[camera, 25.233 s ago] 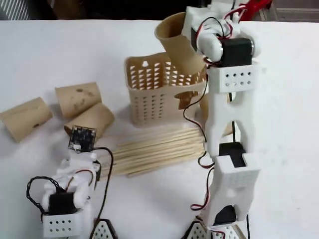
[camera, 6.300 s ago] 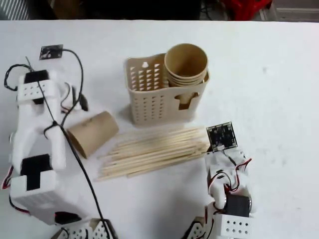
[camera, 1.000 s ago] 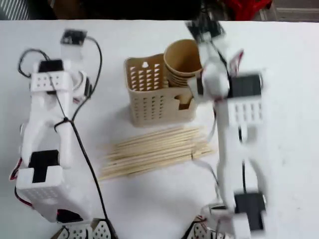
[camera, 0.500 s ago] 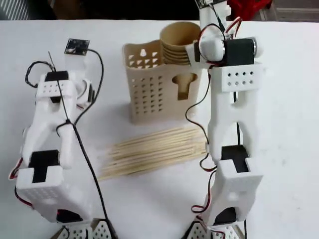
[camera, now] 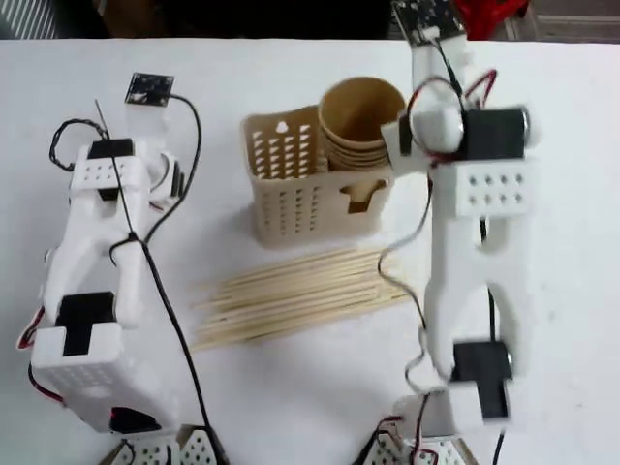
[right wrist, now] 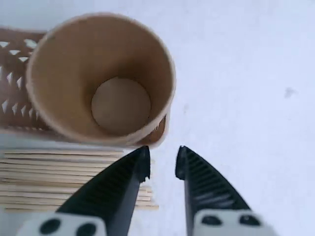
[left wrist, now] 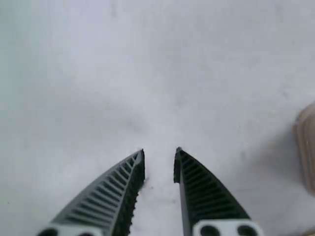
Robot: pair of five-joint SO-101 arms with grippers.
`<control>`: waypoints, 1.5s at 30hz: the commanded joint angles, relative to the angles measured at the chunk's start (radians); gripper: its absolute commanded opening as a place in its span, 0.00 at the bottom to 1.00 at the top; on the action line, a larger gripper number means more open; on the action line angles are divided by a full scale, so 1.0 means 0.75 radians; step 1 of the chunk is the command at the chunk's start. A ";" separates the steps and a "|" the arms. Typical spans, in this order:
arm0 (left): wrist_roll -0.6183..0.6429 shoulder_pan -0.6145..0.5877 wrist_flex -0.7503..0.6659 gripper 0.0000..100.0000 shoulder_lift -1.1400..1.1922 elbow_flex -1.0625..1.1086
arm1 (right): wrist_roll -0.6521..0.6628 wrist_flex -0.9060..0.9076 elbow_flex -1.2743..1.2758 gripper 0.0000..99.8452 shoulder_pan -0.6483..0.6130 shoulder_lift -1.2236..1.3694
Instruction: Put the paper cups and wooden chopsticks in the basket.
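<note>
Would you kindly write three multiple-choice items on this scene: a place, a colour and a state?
1. Where do the wooden chopsticks lie? A on the table in front of the basket; B in the basket; C inside a cup.
2. What colour are the paper cups? A green; B brown; C white.
3. How do the paper cups stand? A on their sides; B upside down; C stacked upright.
Answers: A, they lie bundled before the basket; B, their walls are brown; C, their mouths face up.
</note>
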 commanded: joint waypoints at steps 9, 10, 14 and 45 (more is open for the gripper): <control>0.016 -0.009 -0.023 0.12 -0.003 -0.006 | -0.115 -0.195 -0.172 0.06 0.009 -0.292; 0.016 -0.009 -0.023 0.12 -0.003 -0.006 | -0.139 -0.263 -0.147 0.06 0.005 -0.283; 0.016 -0.009 -0.023 0.12 -0.003 -0.006 | -0.145 -0.441 0.037 0.06 -0.048 -0.175; 0.016 -0.013 -0.023 0.12 -0.003 -0.006 | -0.143 -0.439 0.241 0.28 0.003 0.181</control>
